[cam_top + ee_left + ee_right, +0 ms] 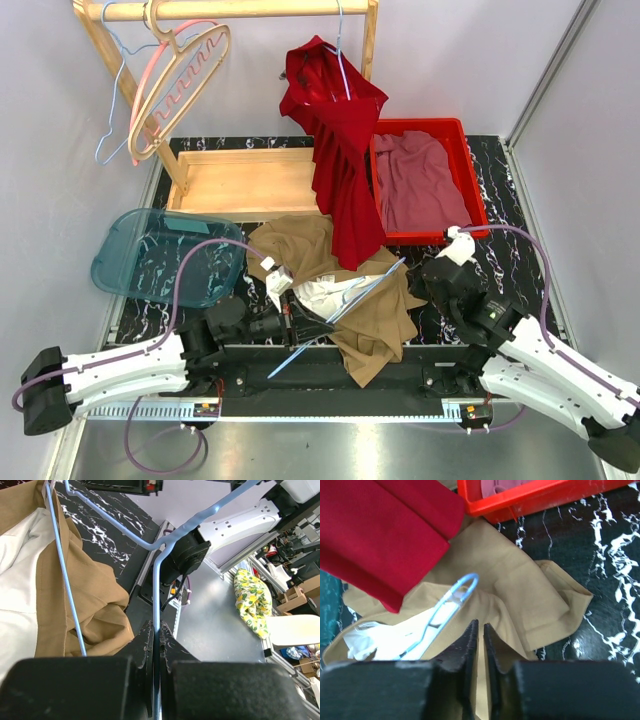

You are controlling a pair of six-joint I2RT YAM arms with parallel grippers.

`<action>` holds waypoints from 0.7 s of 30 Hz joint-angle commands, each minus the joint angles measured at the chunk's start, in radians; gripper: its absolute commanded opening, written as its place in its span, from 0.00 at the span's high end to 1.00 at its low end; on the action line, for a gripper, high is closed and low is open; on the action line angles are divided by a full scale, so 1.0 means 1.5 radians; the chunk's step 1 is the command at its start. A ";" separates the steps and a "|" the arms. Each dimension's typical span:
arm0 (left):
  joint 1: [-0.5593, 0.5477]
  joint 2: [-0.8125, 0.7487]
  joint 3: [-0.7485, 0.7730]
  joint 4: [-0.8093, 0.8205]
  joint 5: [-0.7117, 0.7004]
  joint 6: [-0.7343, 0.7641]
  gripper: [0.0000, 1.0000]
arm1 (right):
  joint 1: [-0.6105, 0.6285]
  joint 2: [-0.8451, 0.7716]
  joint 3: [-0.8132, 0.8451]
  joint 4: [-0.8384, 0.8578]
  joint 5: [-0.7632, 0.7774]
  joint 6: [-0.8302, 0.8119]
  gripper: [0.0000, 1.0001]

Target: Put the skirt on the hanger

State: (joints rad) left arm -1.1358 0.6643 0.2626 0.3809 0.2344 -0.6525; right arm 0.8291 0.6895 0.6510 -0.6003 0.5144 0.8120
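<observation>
The left gripper [156, 632] is clamped on the light blue wire hanger [156, 580], which is held above the tan skirt [385, 315] crumpled at the near middle of the bench [495, 170]. The right gripper [479, 627] hovers just above the skirt's right side, jaws a narrow slit apart, holding nothing. The skirt's white lining [385, 640] shows under the hanger.

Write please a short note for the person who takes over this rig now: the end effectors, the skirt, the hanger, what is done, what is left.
Left end effector: shut on the blue hanger wire.
Right end effector: jaws slightly apart, empty, above the tan skirt.
Skirt lies crumpled on the table, white lining showing; hanger is held above it.
Done: hanger gripped, at the skirt.
Left: skirt is not yet on the hanger.
</observation>
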 commanded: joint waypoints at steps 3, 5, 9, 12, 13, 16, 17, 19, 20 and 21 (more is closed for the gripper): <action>-0.003 -0.028 0.018 0.017 0.002 0.000 1.00 | -0.003 0.002 -0.010 0.110 0.048 -0.030 0.97; -0.004 -0.033 0.017 0.017 0.004 -0.001 1.00 | -0.002 0.014 -0.011 0.122 0.050 -0.033 1.00; -0.004 -0.041 0.019 0.017 0.009 -0.003 1.00 | -0.003 0.034 -0.023 0.143 0.045 -0.034 1.00; -0.004 -0.044 0.019 0.017 0.013 -0.004 1.00 | -0.002 0.042 -0.033 0.161 0.041 -0.032 1.00; -0.004 -0.044 0.019 0.017 0.014 -0.005 1.00 | -0.003 0.046 -0.035 0.164 0.043 -0.031 1.00; -0.004 -0.044 0.018 0.021 0.023 -0.008 1.00 | -0.004 0.051 -0.050 0.187 0.047 -0.030 1.00; -0.004 -0.044 0.016 0.024 0.024 -0.008 1.00 | -0.003 0.049 -0.057 0.211 0.047 -0.034 1.00; -0.004 -0.040 0.014 0.028 0.028 -0.010 1.00 | -0.003 0.044 -0.080 0.260 0.051 -0.034 1.00; -0.003 -0.039 0.013 0.032 0.029 -0.011 1.00 | -0.003 0.040 -0.092 0.283 0.049 -0.038 1.00; -0.004 -0.036 0.010 0.034 0.027 -0.011 1.00 | -0.003 0.040 -0.112 0.303 0.051 -0.038 1.00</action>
State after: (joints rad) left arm -1.1358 0.6151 0.2626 0.3344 0.2497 -0.6640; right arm 0.8291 0.7620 0.5426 -0.3149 0.5415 0.7692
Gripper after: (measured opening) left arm 0.025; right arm 0.008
